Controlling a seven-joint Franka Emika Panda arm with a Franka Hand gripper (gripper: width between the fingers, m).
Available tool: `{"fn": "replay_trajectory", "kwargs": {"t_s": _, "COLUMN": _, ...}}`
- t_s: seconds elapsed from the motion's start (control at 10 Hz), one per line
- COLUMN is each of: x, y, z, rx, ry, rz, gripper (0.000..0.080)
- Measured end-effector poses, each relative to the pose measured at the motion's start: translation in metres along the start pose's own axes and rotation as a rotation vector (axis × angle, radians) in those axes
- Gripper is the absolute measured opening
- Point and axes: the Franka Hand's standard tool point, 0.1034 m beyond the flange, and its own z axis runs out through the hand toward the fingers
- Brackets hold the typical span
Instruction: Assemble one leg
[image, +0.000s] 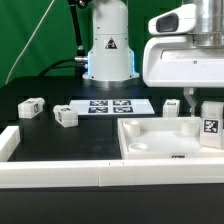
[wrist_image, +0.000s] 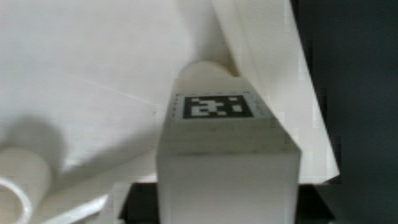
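Observation:
My gripper (image: 204, 110) is at the exterior view's right, shut on a leg (image: 211, 125), a small white block with a square tag facing the camera. It holds the leg upright over the right part of the large white tray (image: 150, 150). I cannot tell whether the leg touches the tray. In the wrist view the held leg (wrist_image: 222, 140) fills the middle between the dark fingers (wrist_image: 143, 203) of my gripper (wrist_image: 222, 208). Its tag faces the camera, and the tray's white surface (wrist_image: 89, 70) lies behind it. Two more legs (image: 30, 108) (image: 66, 116) lie loose on the black table at the left.
The marker board (image: 110, 107) lies flat at the table's middle, in front of the robot base (image: 108, 50). A white wall (image: 60, 170) runs along the near edge of the table. The tray has a round recess in its corner (wrist_image: 22, 185).

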Motion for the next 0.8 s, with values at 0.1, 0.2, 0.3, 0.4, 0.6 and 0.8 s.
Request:
{"fn": "replay_trajectory", "kwargs": {"t_s": 0.1, "x": 0.0001, "y": 0.0008, "z": 0.0001, "rx": -0.007, "ry": 0.007, "rz": 0.145, "gripper": 0.0292}}
{"fn": "replay_trajectory", "kwargs": {"t_s": 0.2, "x": 0.0003, "y": 0.0016, "z": 0.0, "rx": -0.013, "ry": 0.013, "rz": 0.243, "gripper": 0.0292}}
{"fn": "replay_trajectory", "kwargs": {"t_s": 0.3, "x": 0.0006, "y": 0.0022, "z": 0.0002, "rx": -0.011, "ry": 0.012, "rz": 0.312, "gripper": 0.0292}}
{"fn": "replay_trajectory", "kwargs": {"t_s": 0.4, "x": 0.0018, "y": 0.0034, "z": 0.0001, "rx": -0.002, "ry": 0.004, "rz": 0.427, "gripper": 0.0292}}
{"fn": "replay_trajectory", "kwargs": {"t_s": 0.6, "x": 0.002, "y": 0.0038, "z": 0.0003, "rx": 0.003, "ry": -0.003, "rz": 0.504, "gripper": 0.0297}}
{"fn": "replay_trajectory", "kwargs": {"t_s": 0.8, "x": 0.0012, "y": 0.0027, "z": 0.0003, "rx": 0.007, "ry": -0.006, "rz": 0.498, "gripper": 0.0513}}
